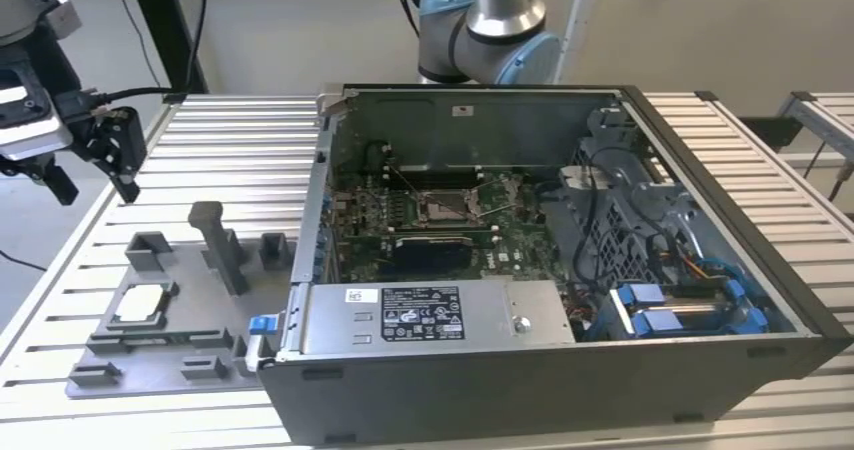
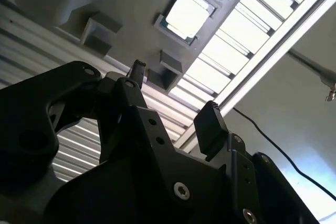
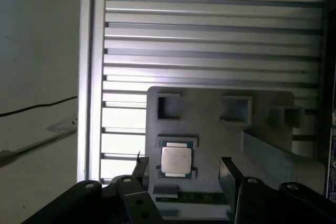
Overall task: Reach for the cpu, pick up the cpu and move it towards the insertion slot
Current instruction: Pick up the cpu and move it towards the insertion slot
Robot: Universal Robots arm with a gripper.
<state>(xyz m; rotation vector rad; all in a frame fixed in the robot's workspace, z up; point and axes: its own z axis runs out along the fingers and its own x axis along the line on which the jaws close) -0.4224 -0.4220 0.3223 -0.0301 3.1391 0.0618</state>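
Can see the cpu [image 3: 176,160] lying flat, metal top up, in a square pocket of the grey fixture plate [image 3: 210,129], well below the claw [image 3: 184,174] and not touched by it. Kept in place by the low walls around the pocket, probably so that the chip sits always at the same spot and the same angle for a grasp from above. Appears in the first wrist view between the two black fingers [image 3: 228,174], so seems lined up with the gap. Claw open, fingers spread wide, nothing between them; judged as the reaching step, pick-up not yet done. In the exterior view, hangs high over the slatted table [image 1: 227,150], above and a little beyond the fixture. Farther from the claw, past the wall of the open computer case [image 1: 534,370], can find the insertion slot [image 1: 443,206] on the motherboard, facing the open side, well apart from both chip and claw.
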